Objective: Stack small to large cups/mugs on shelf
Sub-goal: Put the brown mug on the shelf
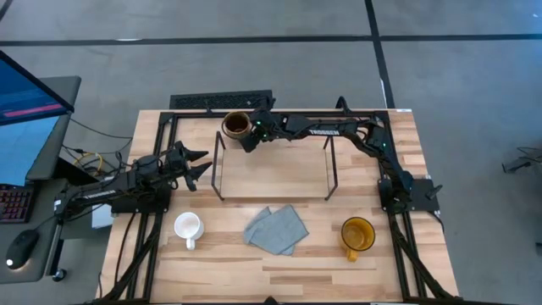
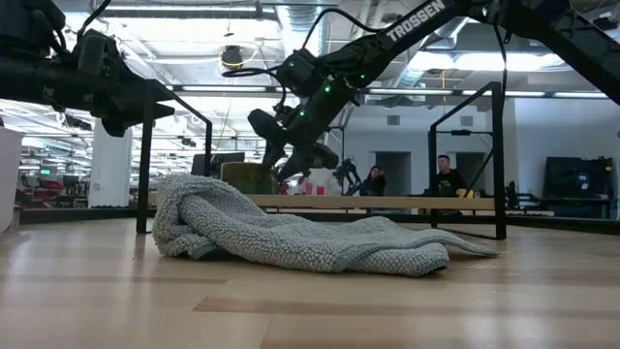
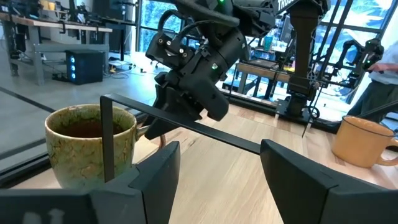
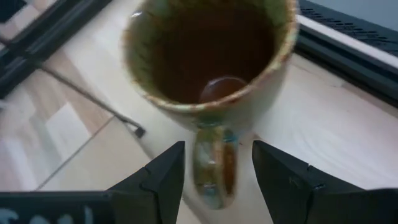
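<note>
1. Olive-brown glazed ceramic mug (image 4: 208, 59) with a dark inside stands upright on the light-wood counter (image 1: 423, 280), at the far edge, just outside the low light-wood shelf with black wire frame ends (image 1: 271, 174).
2. Right claw (image 4: 216, 171) hangs open over this mug, one finger on each side of the handle, gripping nothing. Risk: closing off-centre can pinch only the handle's edge, so the mug may twist or tip during lift.
3. Risk: the shelf's wire frame stands just beside the mug; a low carry can strike it.
4. Left claw (image 1: 199, 165) waits open and empty near the shelf's left end. Risk: it may obstruct placement there.
5. Small white ceramic mug (image 1: 187, 227) and yellow-amber mug (image 1: 357, 235) remain on the near counter, flanking the crumpled grey-blue cloth (image 1: 277, 229). Risk: wrong size order.
</note>
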You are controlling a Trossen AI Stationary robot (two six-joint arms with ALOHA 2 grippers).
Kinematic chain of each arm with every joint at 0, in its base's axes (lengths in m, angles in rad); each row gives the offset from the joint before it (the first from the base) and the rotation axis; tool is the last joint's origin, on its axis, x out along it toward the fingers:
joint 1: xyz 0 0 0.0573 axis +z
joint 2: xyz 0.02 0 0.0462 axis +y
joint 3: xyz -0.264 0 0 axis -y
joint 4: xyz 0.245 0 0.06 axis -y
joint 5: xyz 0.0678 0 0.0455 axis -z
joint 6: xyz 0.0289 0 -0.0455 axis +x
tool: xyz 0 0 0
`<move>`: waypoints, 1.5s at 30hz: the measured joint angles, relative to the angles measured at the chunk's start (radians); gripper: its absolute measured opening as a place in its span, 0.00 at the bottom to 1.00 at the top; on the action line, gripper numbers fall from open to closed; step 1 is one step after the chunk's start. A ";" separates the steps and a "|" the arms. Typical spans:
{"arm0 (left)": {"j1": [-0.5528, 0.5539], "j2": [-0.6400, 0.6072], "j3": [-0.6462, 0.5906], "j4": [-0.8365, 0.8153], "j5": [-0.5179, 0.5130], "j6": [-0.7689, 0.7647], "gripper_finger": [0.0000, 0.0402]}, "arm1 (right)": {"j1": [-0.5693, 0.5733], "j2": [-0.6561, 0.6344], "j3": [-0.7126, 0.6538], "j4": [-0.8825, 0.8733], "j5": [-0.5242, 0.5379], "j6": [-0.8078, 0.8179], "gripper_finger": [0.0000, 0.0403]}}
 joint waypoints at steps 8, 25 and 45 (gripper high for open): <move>0.000 0.000 0.000 0.000 0.000 0.000 0.53 | 0.009 0.000 0.000 0.009 -0.014 -0.008 0.46; 0.000 0.000 0.000 0.000 0.001 0.000 0.53 | 0.006 0.000 0.000 0.009 -0.026 -0.012 0.18; 0.000 0.000 0.000 0.000 0.001 0.000 0.53 | 0.027 0.000 0.000 0.001 -0.022 -0.062 0.18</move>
